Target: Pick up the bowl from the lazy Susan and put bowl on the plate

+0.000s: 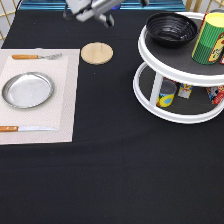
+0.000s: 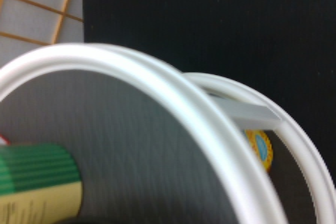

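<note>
**Bowl on the Susan, off to my gripper's side**

My gripper [image 1: 102, 15] hangs at the exterior view's top edge; it is open. The bowl [image 1: 171, 29] sits to its right on the Susan's [image 1: 165, 67] upper tier. The plate [image 1: 27, 90] lies bare at far left.

the gripper [image 1: 102, 15] was blurred and cut off at the exterior view's top edge. the lazy susan [image 1: 150, 55] and its green can [image 1: 210, 37] ran off the right edge.
</note>
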